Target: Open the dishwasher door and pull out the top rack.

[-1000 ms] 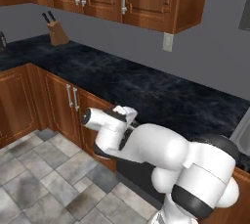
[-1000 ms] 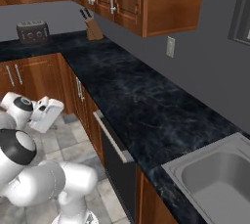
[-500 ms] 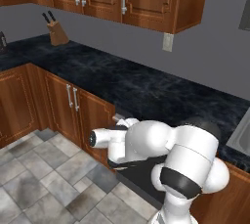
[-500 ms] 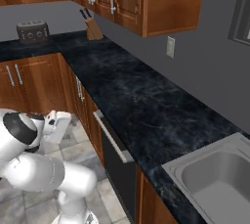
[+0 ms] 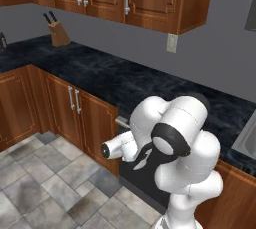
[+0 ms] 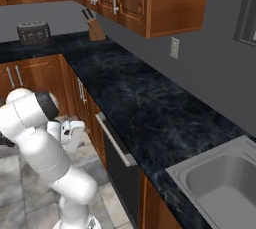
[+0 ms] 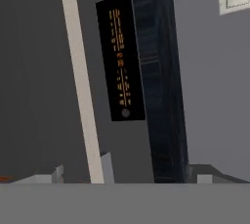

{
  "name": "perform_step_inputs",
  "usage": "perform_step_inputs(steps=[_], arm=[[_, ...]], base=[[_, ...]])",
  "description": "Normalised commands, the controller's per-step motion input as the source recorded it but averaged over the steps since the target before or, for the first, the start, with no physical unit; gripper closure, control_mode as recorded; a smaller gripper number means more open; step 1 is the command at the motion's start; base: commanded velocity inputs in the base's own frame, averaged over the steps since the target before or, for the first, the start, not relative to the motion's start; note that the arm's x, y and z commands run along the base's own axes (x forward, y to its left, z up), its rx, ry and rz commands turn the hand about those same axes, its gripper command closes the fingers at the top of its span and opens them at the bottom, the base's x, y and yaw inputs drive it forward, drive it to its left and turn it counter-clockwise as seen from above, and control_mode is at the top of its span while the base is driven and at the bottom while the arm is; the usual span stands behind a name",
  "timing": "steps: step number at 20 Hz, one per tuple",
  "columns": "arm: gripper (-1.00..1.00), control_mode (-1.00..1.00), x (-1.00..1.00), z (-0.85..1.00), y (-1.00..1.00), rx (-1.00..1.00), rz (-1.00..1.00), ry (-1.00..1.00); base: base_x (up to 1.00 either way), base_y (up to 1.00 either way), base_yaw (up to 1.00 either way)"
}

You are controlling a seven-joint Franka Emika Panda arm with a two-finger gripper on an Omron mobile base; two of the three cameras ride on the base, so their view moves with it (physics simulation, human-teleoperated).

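Facing the dishwasher door (image 7: pixel 44 96), fingers (image 7: pixel 106 167) spread wide.

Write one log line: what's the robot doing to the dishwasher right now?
stage: reaching for handle | dishwasher door: shut | handle: close ahead of hand, not gripped | hand: open, empty | top rack: hidden inside
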Motion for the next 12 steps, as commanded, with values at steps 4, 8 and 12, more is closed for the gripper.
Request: perform_step_inputs(steps=[4, 8, 12], arm=[[-1.0, -1.0, 0.49, -0.37, 0.0, -0.09, -0.02, -0.05], [-1.0, -1.0, 0.5, -0.4, 0.0, -0.08, -0.02, -0.05], [-1.0, -1.0, 0.42, -0.39, 0.0, -0.09, -0.03, -0.03]], base=[[0.0, 0.0, 0.0], [0.0, 0.0, 0.0], [0.0, 0.0, 0.0]])
